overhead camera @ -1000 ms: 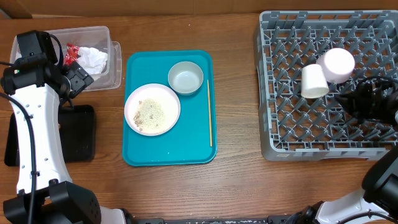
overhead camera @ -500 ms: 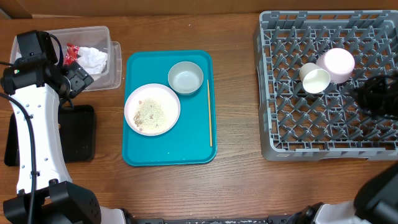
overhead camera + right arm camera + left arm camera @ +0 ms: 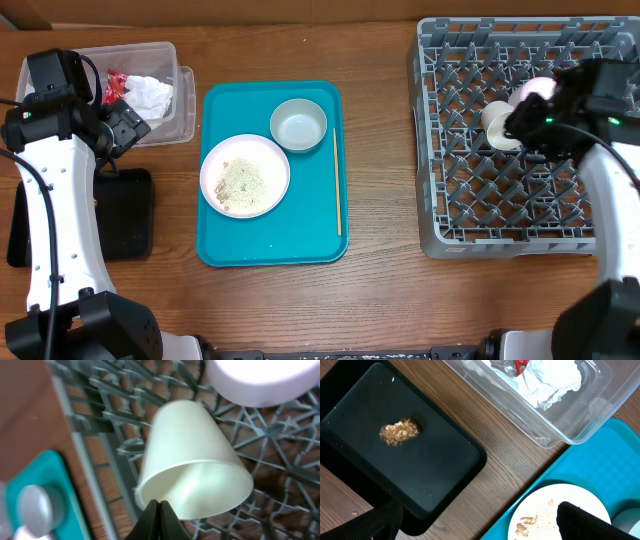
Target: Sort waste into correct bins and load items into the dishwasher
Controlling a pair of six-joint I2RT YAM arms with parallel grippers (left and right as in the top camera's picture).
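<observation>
A small white cup (image 3: 495, 125) lies on its side in the grey dish rack (image 3: 440, 200), next to an upturned pale bowl (image 3: 533, 90). My right gripper (image 3: 516, 128) hangs over them. In the right wrist view it (image 3: 159, 519) is shut, its tip at the rim of the cup (image 3: 195, 455); nothing is between the fingers. My left gripper (image 3: 124, 124) stands open by the clear tub (image 3: 186, 112), which holds a white napkin (image 3: 152, 95) and a red wrapper (image 3: 114, 82). A brown scrap (image 3: 399, 431) lies in the black tray (image 3: 435, 470).
A teal serving tray (image 3: 300, 235) in the middle carries a plate (image 3: 212, 160) strewn with pale crumbs, a small bowl (image 3: 298, 125) and a thin wooden stick (image 3: 337, 185). The left arm's white body runs down the table's left side.
The right arm swung from the rack's right side leftward over the cup. The cup was already lying on its side. The left arm stayed still.
</observation>
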